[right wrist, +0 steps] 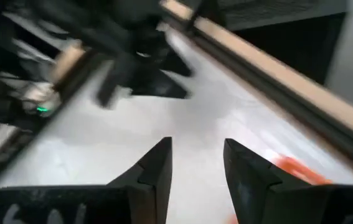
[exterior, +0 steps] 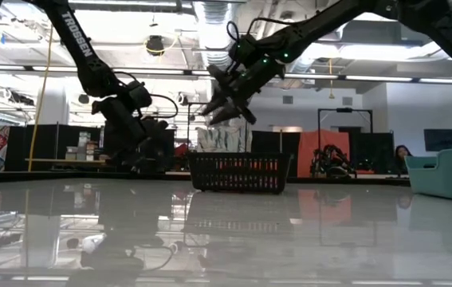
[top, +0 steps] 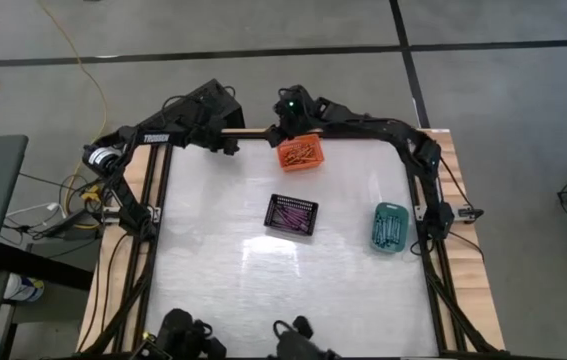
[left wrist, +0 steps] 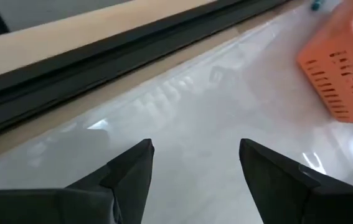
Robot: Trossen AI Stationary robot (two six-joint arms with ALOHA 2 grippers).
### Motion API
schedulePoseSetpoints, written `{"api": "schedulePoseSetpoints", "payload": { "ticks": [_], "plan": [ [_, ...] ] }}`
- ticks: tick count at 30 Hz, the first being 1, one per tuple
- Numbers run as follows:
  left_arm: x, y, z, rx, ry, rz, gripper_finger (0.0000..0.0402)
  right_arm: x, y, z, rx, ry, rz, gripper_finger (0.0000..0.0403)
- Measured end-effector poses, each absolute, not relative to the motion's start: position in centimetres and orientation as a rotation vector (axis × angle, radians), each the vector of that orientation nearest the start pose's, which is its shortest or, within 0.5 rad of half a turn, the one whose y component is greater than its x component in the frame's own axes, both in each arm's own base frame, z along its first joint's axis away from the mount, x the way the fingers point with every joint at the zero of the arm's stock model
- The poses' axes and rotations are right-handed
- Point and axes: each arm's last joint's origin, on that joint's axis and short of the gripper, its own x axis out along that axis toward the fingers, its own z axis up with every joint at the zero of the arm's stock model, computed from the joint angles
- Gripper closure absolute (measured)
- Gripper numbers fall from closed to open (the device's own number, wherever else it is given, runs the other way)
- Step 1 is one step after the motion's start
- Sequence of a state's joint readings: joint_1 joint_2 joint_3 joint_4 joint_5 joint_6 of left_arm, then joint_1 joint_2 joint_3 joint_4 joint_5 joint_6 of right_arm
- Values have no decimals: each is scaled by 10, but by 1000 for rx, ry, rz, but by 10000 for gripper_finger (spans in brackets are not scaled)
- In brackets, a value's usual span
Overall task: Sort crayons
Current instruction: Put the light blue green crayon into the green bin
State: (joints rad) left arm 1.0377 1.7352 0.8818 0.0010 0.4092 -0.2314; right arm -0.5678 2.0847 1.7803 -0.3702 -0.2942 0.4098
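The crayons lie in three small baskets on the white table: orange-red ones in the orange basket at the far edge, purple ones in the black basket mid-table, teal ones in the teal basket on the right. My left gripper stands open over bare table at the far edge, left of the orange basket. My right gripper hovers open above that basket's far left corner, with nothing between its fingers.
A wooden strip and a dark rail run along the table's far edge just beyond both grippers. Both arms reach in over the far corners. The near half of the table holds no objects.
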Motion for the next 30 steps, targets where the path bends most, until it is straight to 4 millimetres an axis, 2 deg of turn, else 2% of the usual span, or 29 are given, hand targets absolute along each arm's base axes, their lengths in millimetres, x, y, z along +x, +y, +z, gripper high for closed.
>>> {"api": "schedulePoseSetpoints", "payload": {
  "ticks": [4, 7, 11, 16, 20, 25, 30],
  "plan": [
    [185, 276, 149, -787, 579, 619, 174, 384, -262, 256, 660, 665, -500, 258],
    [197, 273, 154, -761, 571, 578, 180, 365, -273, 251, 661, 764, -589, 258],
    [225, 268, 173, -673, 547, 506, 190, 344, -290, 247, 678, 827, -674, 258],
    [255, 265, 201, -566, 496, 497, 194, 325, -313, 246, 710, 796, -746, 258],
    [272, 261, 219, -507, 463, 496, 194, 313, -329, 227, 765, 834, -816, 258],
    [284, 252, 228, -489, 453, 430, 194, 306, -332, 196, 845, 939, -833, 258],
    [290, 241, 224, -488, 511, 395, 194, 301, -328, 187, 842, 1010, -849, 258]
  ]
}}
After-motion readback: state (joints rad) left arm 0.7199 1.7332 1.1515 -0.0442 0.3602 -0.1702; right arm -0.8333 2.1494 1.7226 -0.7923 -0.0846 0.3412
